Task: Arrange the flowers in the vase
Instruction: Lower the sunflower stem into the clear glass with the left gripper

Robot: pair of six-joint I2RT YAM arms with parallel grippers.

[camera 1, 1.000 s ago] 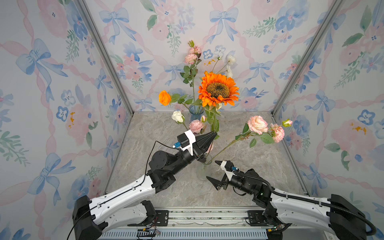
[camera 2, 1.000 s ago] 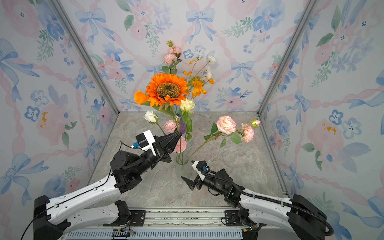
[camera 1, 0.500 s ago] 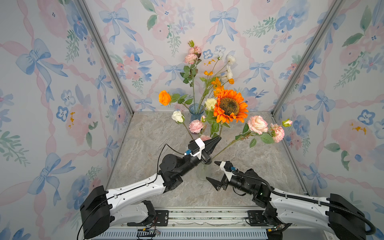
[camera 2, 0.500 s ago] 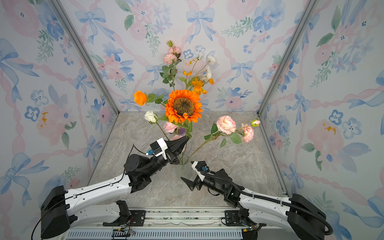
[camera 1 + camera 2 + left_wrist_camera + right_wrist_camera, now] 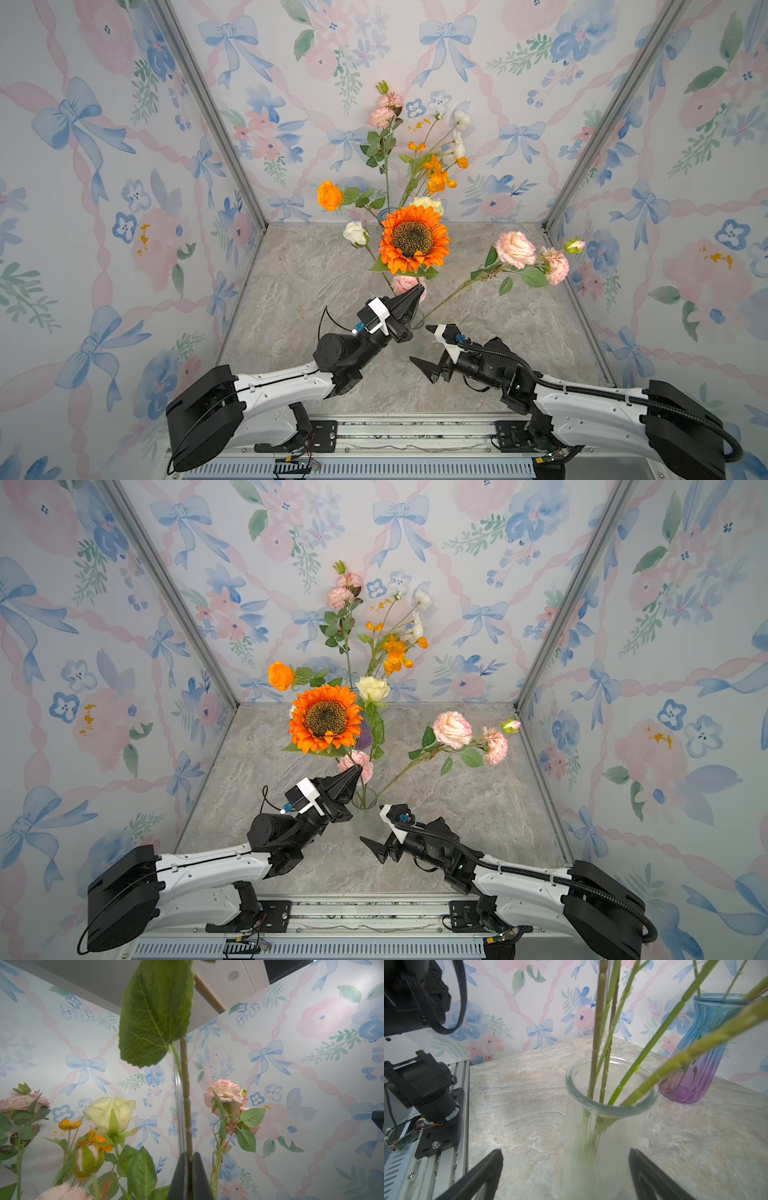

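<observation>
On veined stone (image 5: 519,1105), ribbed glass vase (image 5: 602,1142)

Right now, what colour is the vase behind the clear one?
The far vase is blue on top, purple at the base; clearest in the right wrist view.

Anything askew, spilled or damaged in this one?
The pink rose spray leans far out of the clear vase to the right, almost sideways, while the vase's other stems stand nearly upright. Nothing looks spilled or broken.
</observation>
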